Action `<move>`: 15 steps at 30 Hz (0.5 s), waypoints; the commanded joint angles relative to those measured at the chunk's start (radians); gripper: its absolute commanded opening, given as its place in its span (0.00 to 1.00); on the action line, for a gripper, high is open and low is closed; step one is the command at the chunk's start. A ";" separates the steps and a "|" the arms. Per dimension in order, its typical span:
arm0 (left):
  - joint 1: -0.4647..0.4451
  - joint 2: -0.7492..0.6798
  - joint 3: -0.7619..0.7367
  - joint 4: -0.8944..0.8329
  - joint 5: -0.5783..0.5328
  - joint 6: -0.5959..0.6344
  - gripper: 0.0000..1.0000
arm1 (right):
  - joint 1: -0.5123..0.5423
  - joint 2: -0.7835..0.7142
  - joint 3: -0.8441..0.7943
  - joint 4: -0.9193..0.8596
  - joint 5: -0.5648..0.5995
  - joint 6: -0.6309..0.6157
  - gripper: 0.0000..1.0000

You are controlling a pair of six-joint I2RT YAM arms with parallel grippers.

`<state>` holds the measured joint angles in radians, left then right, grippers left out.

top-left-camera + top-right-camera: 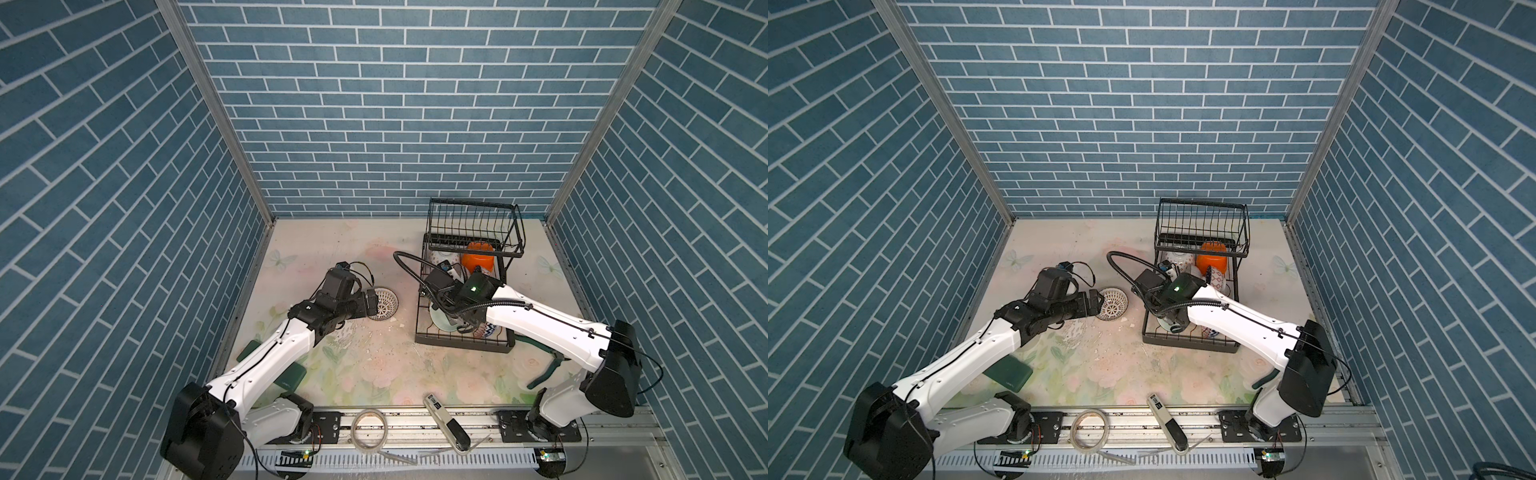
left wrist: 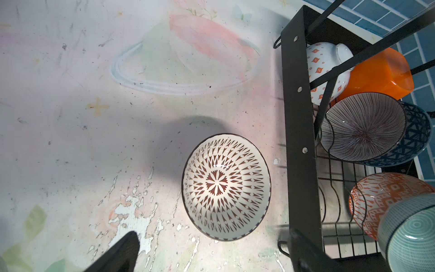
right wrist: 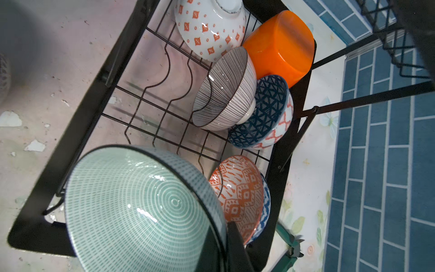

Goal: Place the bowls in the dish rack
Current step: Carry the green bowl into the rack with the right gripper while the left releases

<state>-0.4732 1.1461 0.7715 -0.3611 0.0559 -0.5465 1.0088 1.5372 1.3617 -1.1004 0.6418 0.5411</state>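
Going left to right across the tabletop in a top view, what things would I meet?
In a top view: dark green flat rectangular case, white ceramic bowl with brown pattern, black wire dish rack, green-handled pliers.

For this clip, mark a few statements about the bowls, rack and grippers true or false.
1. A brown-patterned bowl sits on the table beside the rack. True.
2. The orange bowl lies on the table. False: it is inside the rack, on the lower tier.
3. The right gripper grips the green bowl over the rack. True.
4. The left gripper is shut on a bowl. False: it is open and empty, next to the brown-patterned bowl.
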 commanded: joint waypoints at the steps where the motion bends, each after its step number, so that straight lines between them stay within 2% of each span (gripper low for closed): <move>1: 0.004 -0.006 -0.004 -0.009 -0.010 -0.002 1.00 | 0.004 -0.012 -0.003 -0.062 0.076 0.059 0.00; 15: 0.003 0.007 0.002 0.010 -0.014 0.011 1.00 | 0.032 0.098 0.098 -0.243 0.225 0.123 0.00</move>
<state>-0.4732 1.1465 0.7715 -0.3603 0.0525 -0.5453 1.0309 1.6249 1.3945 -1.2537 0.7635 0.5812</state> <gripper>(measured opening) 0.997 0.088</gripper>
